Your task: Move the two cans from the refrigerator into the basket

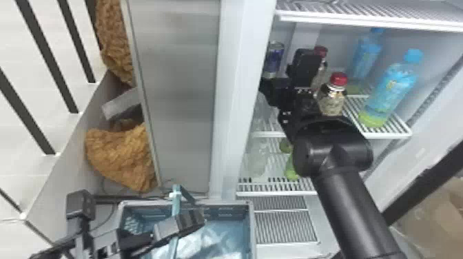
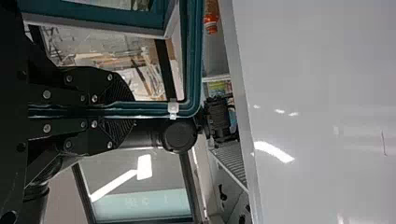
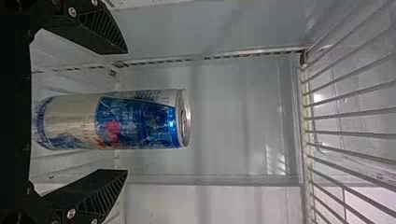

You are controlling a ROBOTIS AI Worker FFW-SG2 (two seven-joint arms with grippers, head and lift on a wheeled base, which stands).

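One large white refrigerator (image 1: 230,103) with an open front is occupying the right half of the head view, its white wire shelves (image 1: 396,133) stacking up inside. The smooth black right arm (image 1: 358,206) is extending into it. Beside its foot, a grey-rimmed, blue-walled plastic basket (image 1: 252,224) is sitting with pale, shiny contents whose kind cannot be told. Some rough, golden-brown crumpled material (image 1: 120,156) is lying by the refrigerator's far side, left in the head view.

On the middle shelf, two clear plastic bottles with blue caps and blue labels (image 1: 389,91) are standing toward the right, one farther back. Two shorter red-capped bottles (image 1: 332,98) are standing between those and the can.

The left end effector (image 1: 179,224) is holding the basket's slim teal handle (image 1: 175,206); its ridged black fingers (image 2: 116,88) are clamping it from both sides. The right end effector (image 1: 275,91) is pointing at the can, its two black fingers (image 3: 100,30) standing wide apart, one on either side of the can's line and gripping nothing.

Smallest of all, the blue-and-silver metal can (image 3: 140,121) is standing upright on the middle shelf near the refrigerator's left wall, just ahead of the opening between those fingers.
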